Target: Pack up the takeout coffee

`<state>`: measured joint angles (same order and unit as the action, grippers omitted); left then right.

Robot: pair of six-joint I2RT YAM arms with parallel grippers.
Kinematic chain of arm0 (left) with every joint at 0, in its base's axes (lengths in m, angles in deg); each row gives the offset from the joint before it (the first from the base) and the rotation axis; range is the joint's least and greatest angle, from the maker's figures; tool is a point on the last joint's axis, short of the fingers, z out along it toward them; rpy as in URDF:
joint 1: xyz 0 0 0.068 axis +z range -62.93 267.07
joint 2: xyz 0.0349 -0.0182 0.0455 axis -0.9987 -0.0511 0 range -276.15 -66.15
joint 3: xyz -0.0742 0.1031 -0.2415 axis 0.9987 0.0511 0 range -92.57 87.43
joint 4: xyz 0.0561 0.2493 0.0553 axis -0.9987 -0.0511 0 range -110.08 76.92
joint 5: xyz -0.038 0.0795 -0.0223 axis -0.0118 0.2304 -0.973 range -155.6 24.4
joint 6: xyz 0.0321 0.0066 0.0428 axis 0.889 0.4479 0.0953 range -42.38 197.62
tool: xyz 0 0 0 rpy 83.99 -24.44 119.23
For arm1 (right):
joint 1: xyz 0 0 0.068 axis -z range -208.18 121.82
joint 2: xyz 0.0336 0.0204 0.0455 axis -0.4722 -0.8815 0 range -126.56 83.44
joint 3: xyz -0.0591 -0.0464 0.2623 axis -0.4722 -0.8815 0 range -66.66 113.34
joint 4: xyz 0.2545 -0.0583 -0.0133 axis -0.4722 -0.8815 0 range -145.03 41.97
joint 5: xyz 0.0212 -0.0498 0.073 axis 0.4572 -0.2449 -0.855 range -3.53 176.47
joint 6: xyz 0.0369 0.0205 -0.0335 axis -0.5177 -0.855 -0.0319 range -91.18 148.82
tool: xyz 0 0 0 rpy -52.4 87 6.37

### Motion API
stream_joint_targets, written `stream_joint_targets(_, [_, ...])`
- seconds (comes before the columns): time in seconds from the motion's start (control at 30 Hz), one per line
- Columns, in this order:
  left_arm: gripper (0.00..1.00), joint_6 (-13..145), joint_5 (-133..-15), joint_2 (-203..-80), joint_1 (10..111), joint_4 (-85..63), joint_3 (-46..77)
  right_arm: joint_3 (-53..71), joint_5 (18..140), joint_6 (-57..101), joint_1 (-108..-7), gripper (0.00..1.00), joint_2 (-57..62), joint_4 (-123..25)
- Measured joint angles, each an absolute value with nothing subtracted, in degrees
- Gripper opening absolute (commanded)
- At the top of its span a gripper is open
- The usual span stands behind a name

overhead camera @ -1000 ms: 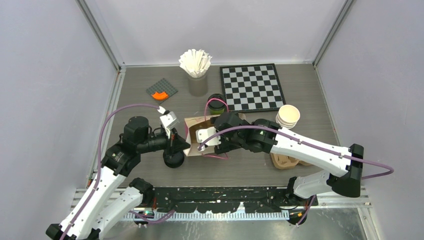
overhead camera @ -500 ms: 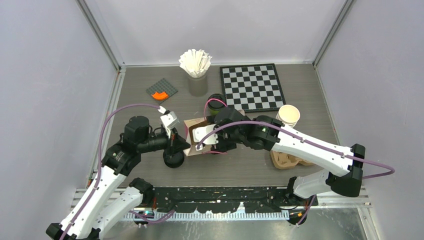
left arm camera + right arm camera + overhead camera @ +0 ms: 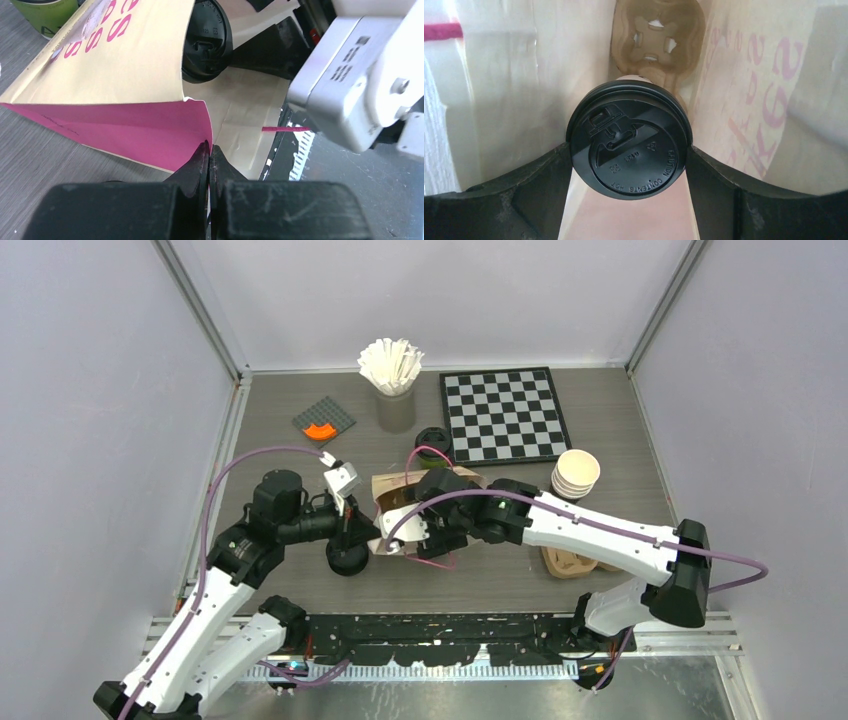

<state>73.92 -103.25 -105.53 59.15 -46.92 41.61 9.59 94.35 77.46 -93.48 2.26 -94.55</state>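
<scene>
The cream paper bag (image 3: 393, 492) stands open at mid-table. My left gripper (image 3: 210, 150) is shut on the edge of the bag's pink-lined mouth (image 3: 125, 125); it also shows in the top view (image 3: 352, 528). My right gripper (image 3: 629, 150) reaches inside the bag, holding a takeout coffee cup just below its black lid (image 3: 629, 140). That lid also shows in the left wrist view (image 3: 205, 42). A brown pulp carrier (image 3: 656, 45) sits deep in the bag. A second olive-green cup (image 3: 432, 440) stands just behind the bag.
A black-lidded cup (image 3: 347, 560) stands under my left gripper. A stack of cream paper cups (image 3: 576, 472) and a pulp carrier (image 3: 570, 562) are at the right. A chessboard (image 3: 503, 415), a cup of stirrers (image 3: 393, 375) and a grey plate (image 3: 323, 422) lie at the back.
My right arm has moved left and pushed the cup further into the bag. The left gripper has kept its hold on the bag's edge.
</scene>
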Motion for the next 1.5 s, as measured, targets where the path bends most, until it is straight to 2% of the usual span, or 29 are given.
stream_joint_targets(0.5, [0.0, 73.79, -103.25, -105.96, 59.15, -47.23, 41.59, 3.12, 97.11, 79.89, -93.3, 0.69, 2.02, -84.56])
stream_joint_targets(0.87, [0.0, 73.79, -103.28, -106.05, 59.15, -47.19, 41.59, 9.98, 97.61, 79.03, -93.26, 0.69, 2.74, -91.01])
stream_joint_targets(1.5, [0.0, 73.81, -104.28, -106.03, 59.15, -47.19, 41.59, 6.73, 104.36, 79.65, -91.12, 0.69, 4.25, -92.82])
